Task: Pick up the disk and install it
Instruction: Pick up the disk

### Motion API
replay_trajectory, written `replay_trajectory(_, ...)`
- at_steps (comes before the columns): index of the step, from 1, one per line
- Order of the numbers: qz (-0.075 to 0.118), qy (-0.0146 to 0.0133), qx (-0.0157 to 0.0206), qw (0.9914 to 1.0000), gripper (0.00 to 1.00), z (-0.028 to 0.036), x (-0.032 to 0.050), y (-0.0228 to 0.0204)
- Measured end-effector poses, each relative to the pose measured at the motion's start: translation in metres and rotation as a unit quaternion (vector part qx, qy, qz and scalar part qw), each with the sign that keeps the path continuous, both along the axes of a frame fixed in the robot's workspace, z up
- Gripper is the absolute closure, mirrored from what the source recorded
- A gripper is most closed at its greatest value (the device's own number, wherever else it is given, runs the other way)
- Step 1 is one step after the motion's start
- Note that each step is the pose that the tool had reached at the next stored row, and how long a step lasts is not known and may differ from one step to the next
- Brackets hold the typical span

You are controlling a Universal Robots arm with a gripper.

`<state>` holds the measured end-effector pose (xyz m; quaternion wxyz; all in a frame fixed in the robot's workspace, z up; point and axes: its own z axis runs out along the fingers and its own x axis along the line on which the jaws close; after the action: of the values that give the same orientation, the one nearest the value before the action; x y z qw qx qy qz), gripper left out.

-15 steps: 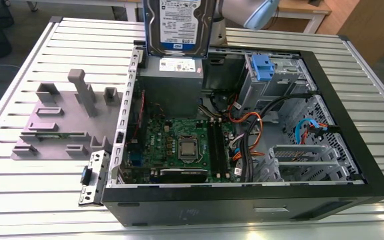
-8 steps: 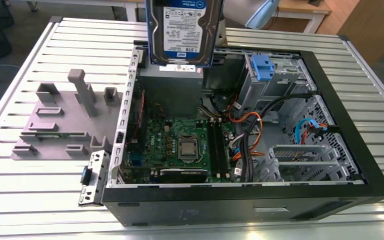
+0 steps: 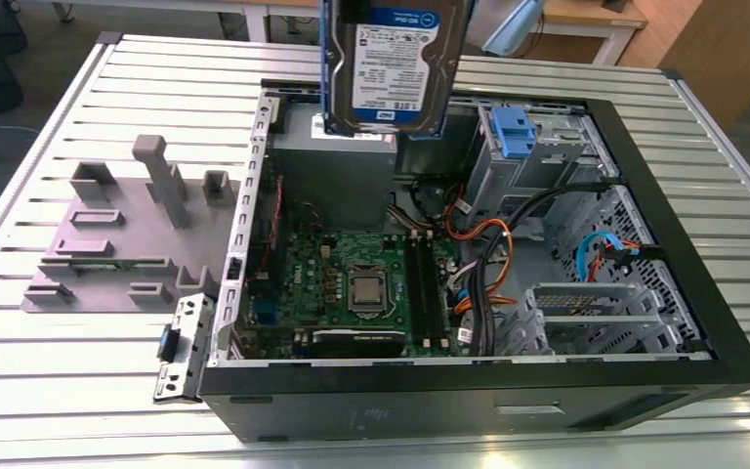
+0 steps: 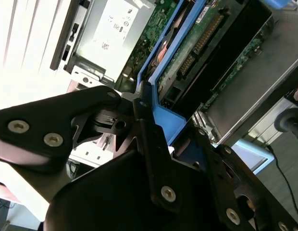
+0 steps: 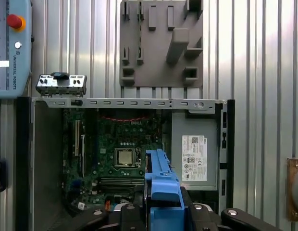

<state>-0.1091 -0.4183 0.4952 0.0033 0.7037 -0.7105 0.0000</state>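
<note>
One flat, silver-grey labelled disk [image 3: 389,63], blue-framed, hangs upright above the open black computer case [image 3: 414,415]. The black gripper [image 4: 141,103] is closed on its frame end. Judged rigid, fairly heavy, shock-sensitive: grip the frame only.

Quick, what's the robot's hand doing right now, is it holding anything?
The hand: shut on the disk, holding it above the open computer case.
</note>
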Motion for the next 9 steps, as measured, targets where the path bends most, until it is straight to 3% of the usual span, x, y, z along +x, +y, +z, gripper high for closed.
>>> replay_trajectory(5,0.0,0.0,0.0,1.0,0.63,-0.0014,0.0183,-0.002)
replay_trajectory(9,0.0,0.0,-0.0001,1.0,0.63,-0.0015,0.0195,-0.0022)
